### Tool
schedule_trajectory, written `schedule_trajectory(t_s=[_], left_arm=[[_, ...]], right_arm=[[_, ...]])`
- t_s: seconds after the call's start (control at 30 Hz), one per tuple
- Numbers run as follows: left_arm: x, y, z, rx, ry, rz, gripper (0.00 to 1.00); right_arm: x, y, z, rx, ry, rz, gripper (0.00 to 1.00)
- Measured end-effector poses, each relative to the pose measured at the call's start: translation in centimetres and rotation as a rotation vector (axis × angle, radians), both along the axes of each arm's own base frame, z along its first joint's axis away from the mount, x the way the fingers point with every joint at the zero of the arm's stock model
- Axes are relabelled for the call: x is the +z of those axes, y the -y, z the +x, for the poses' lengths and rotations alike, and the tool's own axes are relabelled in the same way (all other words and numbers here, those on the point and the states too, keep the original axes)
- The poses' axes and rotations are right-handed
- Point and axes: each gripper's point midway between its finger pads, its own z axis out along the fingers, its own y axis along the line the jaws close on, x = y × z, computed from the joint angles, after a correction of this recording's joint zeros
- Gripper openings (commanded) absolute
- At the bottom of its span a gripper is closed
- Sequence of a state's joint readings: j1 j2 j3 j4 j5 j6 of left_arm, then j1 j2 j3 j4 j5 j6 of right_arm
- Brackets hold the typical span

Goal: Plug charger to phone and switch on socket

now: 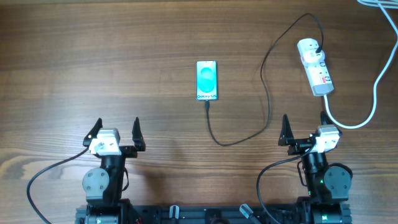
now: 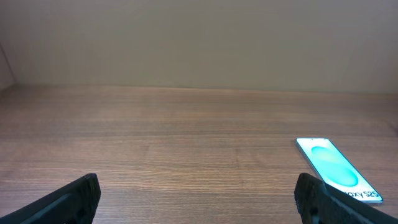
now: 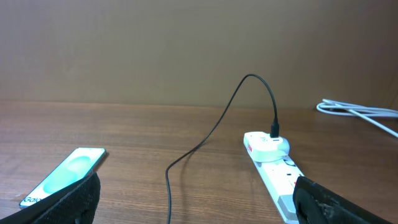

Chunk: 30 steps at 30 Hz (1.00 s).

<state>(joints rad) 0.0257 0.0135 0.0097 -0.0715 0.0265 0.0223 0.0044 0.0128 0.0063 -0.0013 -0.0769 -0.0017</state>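
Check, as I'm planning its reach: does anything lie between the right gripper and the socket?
Only the white cord, which leaves the socket and loops past the right gripper; otherwise bare table.

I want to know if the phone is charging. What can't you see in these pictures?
- Whether the charger tip is in the phone: too small overhead; a finger covers that end in the right wrist view.
- Whether the socket switch is on: too small overhead, partly behind a finger in the right wrist view.
- Where the white cord ends: it runs off the overhead edge.
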Motion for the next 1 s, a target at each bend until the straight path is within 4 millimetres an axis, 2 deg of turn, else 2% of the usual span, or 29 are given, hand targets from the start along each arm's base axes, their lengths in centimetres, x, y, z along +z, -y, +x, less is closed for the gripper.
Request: schedule_trajectory(t_s=[0.3, 1.0], left_arm=[[0.2, -2.1, -0.1, 0.123, 0.008, -0.03, 1.0], [0.1, -1.8, -0.1, 0.106, 0.005, -0.027, 1.0]], right_arm=[[0.0, 0.0, 0.0, 0.0, 0.0, 0.0, 1.0], [0.0, 0.0, 0.0, 0.0, 0.0, 0.0, 1.0]])
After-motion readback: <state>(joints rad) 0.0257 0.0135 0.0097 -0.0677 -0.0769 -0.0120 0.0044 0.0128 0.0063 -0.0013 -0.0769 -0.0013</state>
